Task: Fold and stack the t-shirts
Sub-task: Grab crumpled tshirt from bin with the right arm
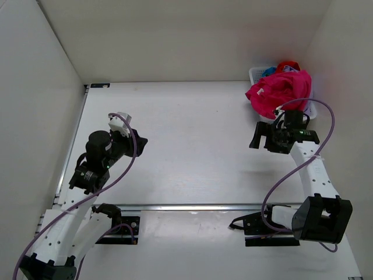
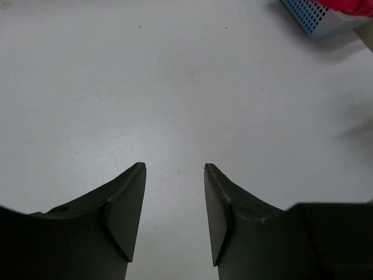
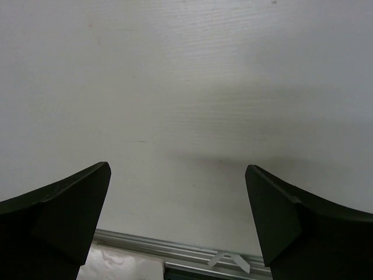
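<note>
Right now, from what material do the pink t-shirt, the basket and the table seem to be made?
The pink t-shirt looks like soft, matt cloth: it bunches in loose folds. The basket is probably moulded plastic, pale and smooth: its wall has a regular grid of holes. The table seems a hard white board, matt, perhaps laminate: faint grain lines show close up.

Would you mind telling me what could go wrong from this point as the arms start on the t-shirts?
1. The magenta t-shirt hangs over the rim of the white basket; pulling it may drag the basket or spill the red t-shirt and blue t-shirt.
2. The right gripper, open and empty, sits beside the basket with its purple cable looping close; it might snag.
</note>
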Robot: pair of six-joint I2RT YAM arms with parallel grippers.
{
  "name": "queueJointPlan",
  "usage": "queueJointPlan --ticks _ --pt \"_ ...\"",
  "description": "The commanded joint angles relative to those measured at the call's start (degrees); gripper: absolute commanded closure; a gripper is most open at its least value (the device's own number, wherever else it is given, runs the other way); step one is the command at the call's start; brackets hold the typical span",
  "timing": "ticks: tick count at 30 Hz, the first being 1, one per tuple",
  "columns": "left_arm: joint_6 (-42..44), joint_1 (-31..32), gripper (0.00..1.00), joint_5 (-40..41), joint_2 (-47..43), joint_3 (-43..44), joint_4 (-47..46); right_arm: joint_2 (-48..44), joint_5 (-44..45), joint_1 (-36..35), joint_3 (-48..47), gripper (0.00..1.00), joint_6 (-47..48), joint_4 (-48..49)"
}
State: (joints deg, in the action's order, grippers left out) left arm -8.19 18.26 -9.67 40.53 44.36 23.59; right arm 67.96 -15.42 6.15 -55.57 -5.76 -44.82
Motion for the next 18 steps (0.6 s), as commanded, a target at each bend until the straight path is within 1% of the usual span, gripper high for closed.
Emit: queueJointPlan --ticks 1,2,3,4,5,7,8,9,10,12,14,15,16,17,18 --pt "-2.2 0.3 0.44 -0.3 -0.9 -0.2 -2.3 -1.6 -0.8 0.7 -4.0 0.01 3.1 -0.4" --pt "-2.3 0.7 0.43 1.2 -0.4 -0.2 -2.2 -4.1 -8.5 2.4 -1.4 0.01 3.2 2.9" --pt "-1.4 0.8 0.38 2.4 -0.2 0.0 -2.2 -6.4 -12.4 4.5 1.7 0.01 1.4 7.6" --pt "-1.0 1.3 0.35 3.1 0.2 0.1 -1.4 -7.1 -12.1 5.2 2.4 0.01 0.5 8.8" --pt "-1.2 1.4 0.33 3.5 0.6 0.6 -1.1 -6.5 -9.7 4.5 1.9 0.01 0.2 9.0" --pt "0.5 0.5 0.32 3.1 1.8 1.9 -1.6 -3.3 -2.5 2.0 -3.2 0.01 0.8 7.9" --pt "1.3 -0.2 0.29 2.0 2.3 2.2 -2.2 -2.4 -1.9 1.8 -4.4 0.01 1.0 7.6" --pt "1.9 -0.2 0.24 1.9 3.1 3.2 -3.6 -0.8 -0.9 1.8 -6.6 0.01 1.1 7.9" --pt "2.0 -0.4 0.23 2.5 4.8 4.6 -4.8 0.8 -0.1 2.0 -9.7 0.01 0.8 7.6" --pt "1.4 -0.5 0.25 2.1 7.4 7.5 -4.5 3.2 2.7 3.2 -12.6 0.01 0.7 9.4" --pt "-0.1 -0.5 0.27 0.5 10.0 9.4 -3.5 4.3 0.8 5.9 -13.7 0.01 0.3 13.2" --pt "-1.1 -0.4 0.29 -0.4 11.7 10.0 -3.2 5.6 -0.4 7.2 -13.9 0.01 0.0 17.1" --pt "-1.9 -0.4 0.31 -1.1 12.1 9.5 -2.7 5.9 -1.4 8.8 -14.1 0.04 0.0 18.3" --pt "-2.8 -0.2 0.31 -3.7 12.2 8.5 -2.9 6.3 -1.1 9.0 -14.3 0.26 0.0 19.4" --pt "-3.9 0.5 0.34 -6.0 12.4 7.5 -3.5 7.3 1.2 8.5 -13.9 0.60 -0.6 22.1"
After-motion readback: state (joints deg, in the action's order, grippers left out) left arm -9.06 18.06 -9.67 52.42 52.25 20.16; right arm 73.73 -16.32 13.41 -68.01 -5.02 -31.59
